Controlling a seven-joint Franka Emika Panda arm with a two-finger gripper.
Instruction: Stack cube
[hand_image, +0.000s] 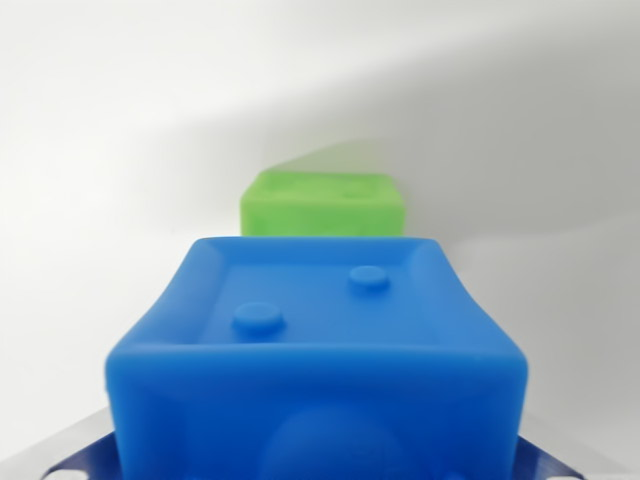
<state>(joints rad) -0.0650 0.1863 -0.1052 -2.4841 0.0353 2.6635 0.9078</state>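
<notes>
Cubes number two: one blue cube (320, 350) (nearest), one green cube (323, 204) behind.

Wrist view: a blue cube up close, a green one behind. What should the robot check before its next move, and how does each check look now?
1. Blue soft plastic cube sits centred in view: ok.
2. Green soft plastic cube is visible beyond it: ok.
3. Top of the green cube is free: ok.
4. Hand is closed on the blue cube: ok.
5. Blue cube is lifted off the white surface: cannot tell.
</notes>
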